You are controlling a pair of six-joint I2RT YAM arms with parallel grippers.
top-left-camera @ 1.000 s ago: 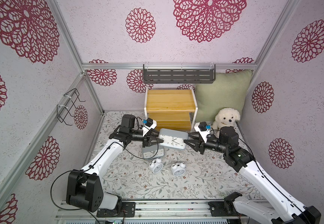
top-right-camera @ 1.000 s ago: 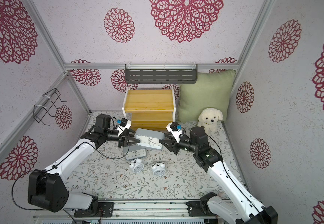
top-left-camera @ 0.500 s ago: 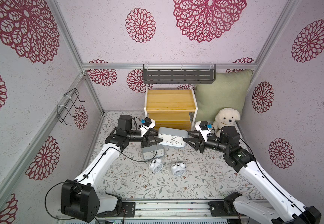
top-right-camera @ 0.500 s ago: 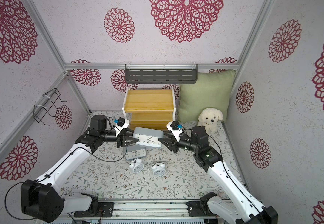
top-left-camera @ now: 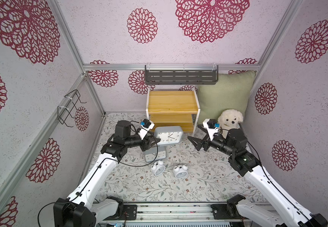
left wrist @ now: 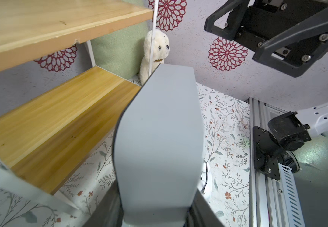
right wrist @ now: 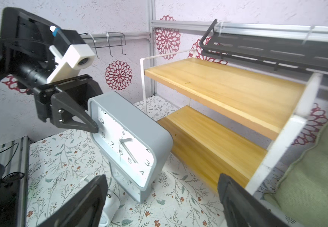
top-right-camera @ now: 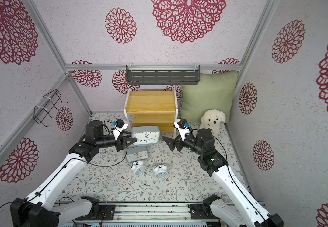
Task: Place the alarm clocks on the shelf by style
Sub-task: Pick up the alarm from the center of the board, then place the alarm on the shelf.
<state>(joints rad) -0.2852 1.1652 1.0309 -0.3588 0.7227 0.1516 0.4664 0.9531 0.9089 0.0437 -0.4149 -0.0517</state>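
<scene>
Held grey clock (top-left-camera: 168, 135): off the counter (top-left-camera: 139, 182), upright, white face toward the top views, just in front of the shelf's (top-left-camera: 172, 102) lower board.

Left gripper (top-left-camera: 156, 138): pinching that clock at its nine-o'clock edge. The right wrist view shows one finger (right wrist: 84, 119) on the face; the other is behind the case, hidden.

Right gripper (top-left-camera: 193, 132): jaws spread wide, nothing between them, apart from the clock's three-o'clock side, near the shelf's front leg.

Left arm: reaches forward from its base, forearm about level, wrist turned inward. Right arm: stretched forward likewise, gripper pointing toward the clock.

Second grey clock (top-left-camera: 156, 155): flat on the counter, partly under the held one. Two twin-bell clocks (top-left-camera: 158, 168) (top-left-camera: 180, 171): on the counter, nearer the bases, side by side, apart.
</scene>
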